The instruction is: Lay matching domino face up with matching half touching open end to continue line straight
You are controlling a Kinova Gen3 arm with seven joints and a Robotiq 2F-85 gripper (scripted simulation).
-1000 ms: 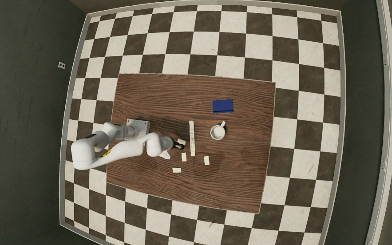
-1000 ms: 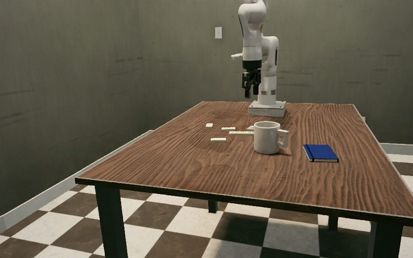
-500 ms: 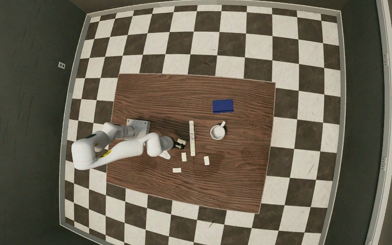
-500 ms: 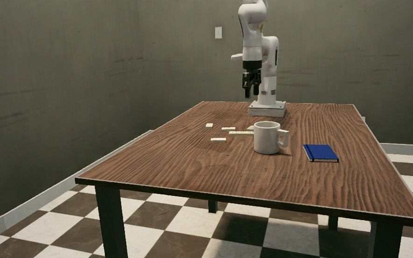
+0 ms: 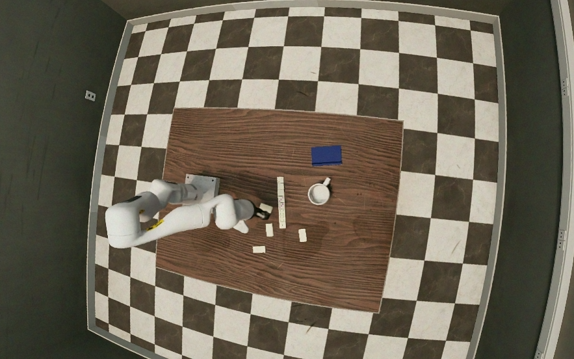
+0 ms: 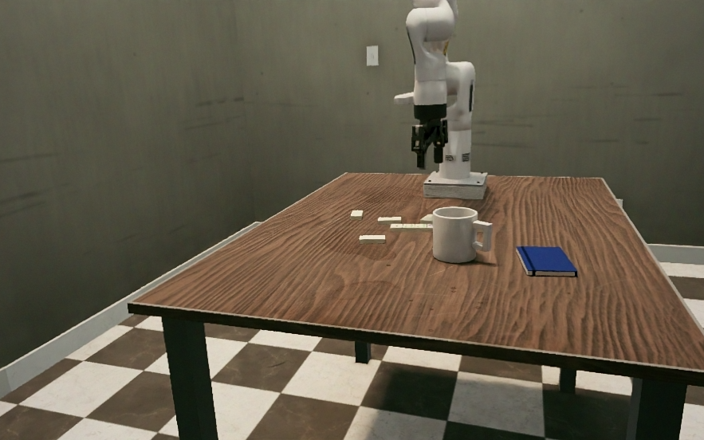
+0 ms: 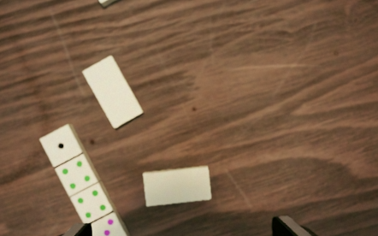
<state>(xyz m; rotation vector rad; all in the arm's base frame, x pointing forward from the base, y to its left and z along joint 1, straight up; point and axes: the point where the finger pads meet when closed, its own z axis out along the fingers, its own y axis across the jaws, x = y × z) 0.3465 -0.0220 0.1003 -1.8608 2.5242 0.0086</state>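
A straight line of face-up dominoes lies mid-table; its near end shows one black pip, then green fours and a magenta half. The far end's pips are too small to read. Several dominoes lie face down: a tilted one beside the line, one near the one-pip end, one farther out, and one across the line. My gripper is open and empty, high above the table near the tilted domino.
A white mug stands beyond the line and partly hides it in the exterior view. A blue notebook lies farther off. The robot's base plate stands at the table's edge.
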